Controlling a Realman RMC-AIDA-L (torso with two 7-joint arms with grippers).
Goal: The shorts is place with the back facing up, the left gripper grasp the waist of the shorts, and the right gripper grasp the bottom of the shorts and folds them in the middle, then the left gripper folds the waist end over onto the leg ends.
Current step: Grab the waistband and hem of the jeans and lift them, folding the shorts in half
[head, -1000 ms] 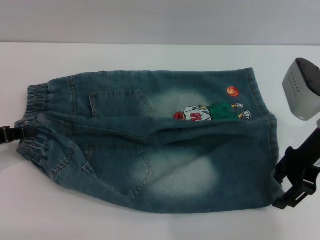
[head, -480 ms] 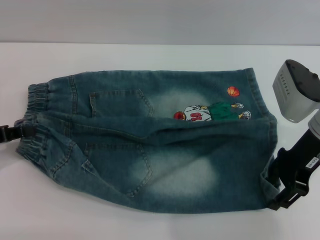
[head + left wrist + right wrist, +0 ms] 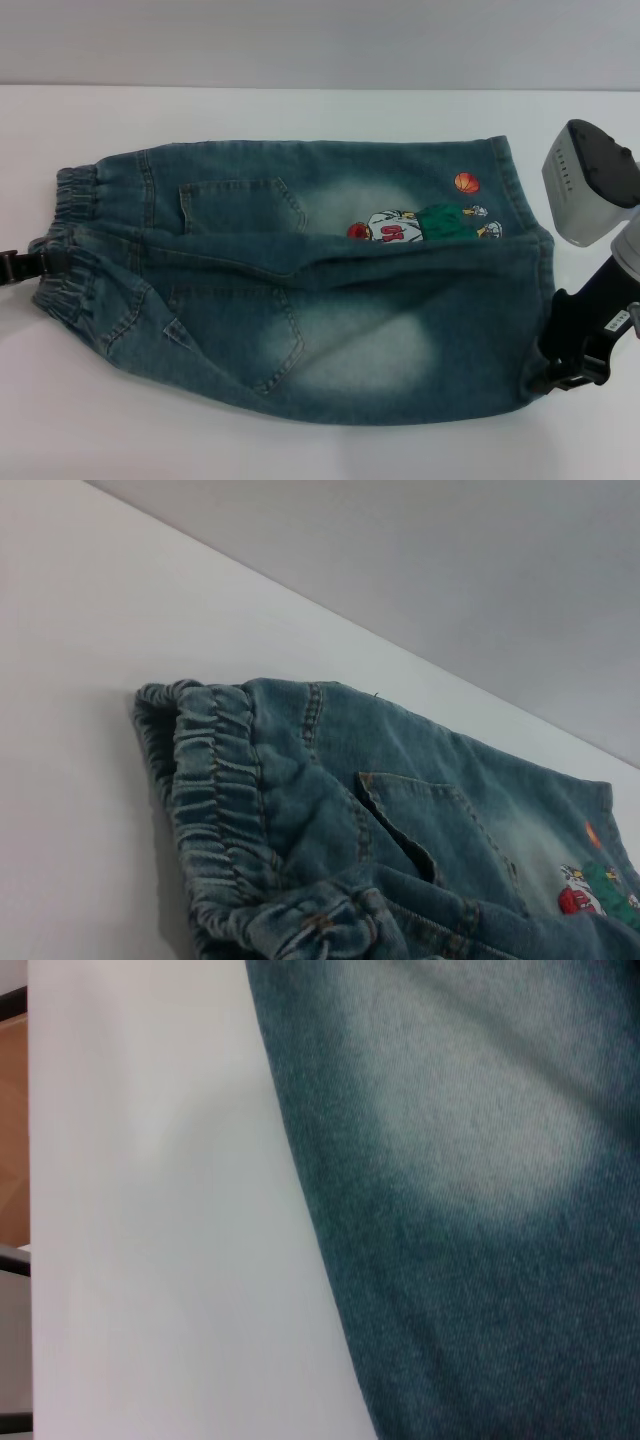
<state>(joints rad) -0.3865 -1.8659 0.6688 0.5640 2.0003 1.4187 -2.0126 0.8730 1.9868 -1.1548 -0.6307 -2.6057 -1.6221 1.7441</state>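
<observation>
Since the earlier frame the right gripper point(image 3: 560, 372) has travelled inward and slightly farther from the robot, and now presses against the near right corner of the shorts point(image 3: 300, 290), where it previously already touched the hem; its white-and-grey wrist point(image 3: 585, 185) has shifted left with it. The shorts lie lengthwise across the white table point(image 3: 300, 110), folded along their length so that the near half overlaps the far half, back pockets facing up. The waist of the shorts point(image 3: 70, 250) is at the left, gathered and puckered; the bottom of the shorts point(image 3: 530, 260) is at the right, with the cartoon basketball print point(image 3: 420, 225) just left of the far hem. The right gripper is in contact with the near leg hem; whether its jaws have closed on the cloth cannot be determined. The left gripper point(image 3: 22, 268) sits at the left edge, its black tip touching the waistband at the fold; its jaws are closed on the cloth. The left wrist view shows the waistband point(image 3: 215, 810) and one back pocket point(image 3: 420, 820) close up; the right wrist view shows faded denim point(image 3: 480, 1160) beside bare table.
</observation>
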